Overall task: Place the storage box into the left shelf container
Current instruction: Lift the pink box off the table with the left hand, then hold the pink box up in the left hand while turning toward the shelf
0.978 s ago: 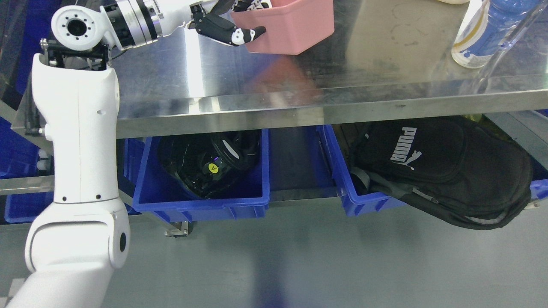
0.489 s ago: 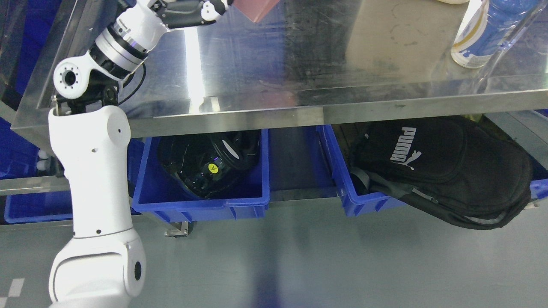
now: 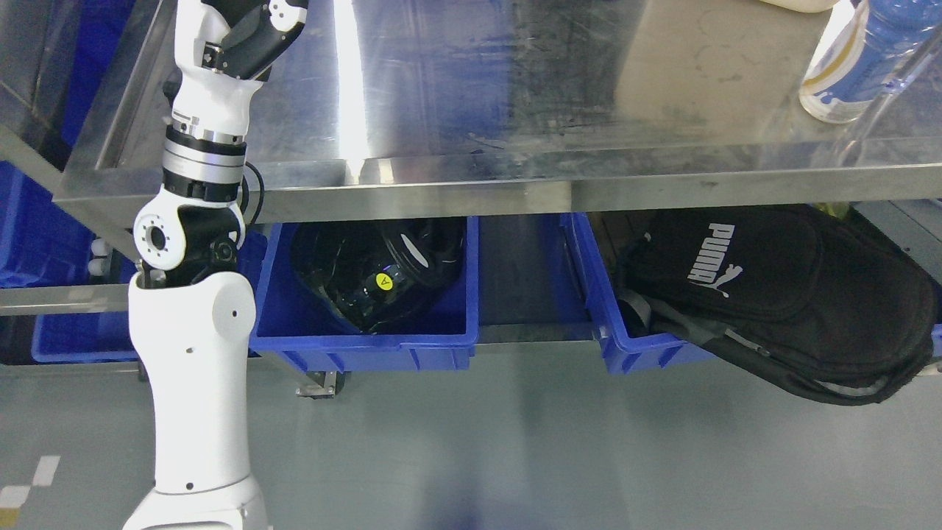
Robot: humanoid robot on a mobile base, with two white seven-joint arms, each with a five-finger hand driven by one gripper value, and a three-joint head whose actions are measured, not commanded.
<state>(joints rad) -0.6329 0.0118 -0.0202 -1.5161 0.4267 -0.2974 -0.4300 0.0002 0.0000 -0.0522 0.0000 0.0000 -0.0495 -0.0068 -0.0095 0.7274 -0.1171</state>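
Two blue bins point(image 3: 368, 346) sit under our steel table point(image 3: 471, 184), one beneath a black Puma backpack point(image 3: 780, 294). Our left arm point(image 3: 195, 346) rises past the table's edge; hand state we can't tell, storage box off-frame.

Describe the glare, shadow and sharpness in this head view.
Head view: a bright vertical glare streak runs down the steel tabletop, washing out its surface there; the shelf beneath is shadowed, so the black items in the blue bin lose detail; the backpack's logo reads sharp; the left arm runs out the top edge.
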